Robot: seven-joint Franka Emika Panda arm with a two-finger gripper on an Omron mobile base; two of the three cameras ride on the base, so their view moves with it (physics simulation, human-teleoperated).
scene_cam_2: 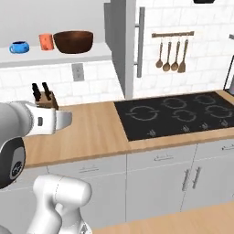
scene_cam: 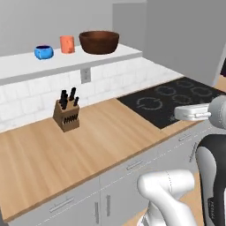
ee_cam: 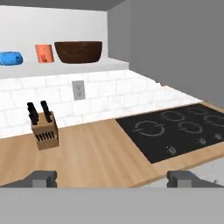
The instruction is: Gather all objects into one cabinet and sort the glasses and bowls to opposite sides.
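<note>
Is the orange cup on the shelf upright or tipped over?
Upright. The orange cup stands on its base on the shelf, sides vertical, between the blue mug and brown bowl.

Blue mug, upper left of the left base view: glossy glaze. Orange cup: matt, smooth. Dark-brown bowl: wood, low sheen. Cabinet ledge: pale grey, matt. Worktop: light wood grain. Knife block: wood. Hob: black, smooth. Backsplash: white tile.

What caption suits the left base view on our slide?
Blue mug, orange cup and brown bowl lined along the ledge above a knife block.
</note>
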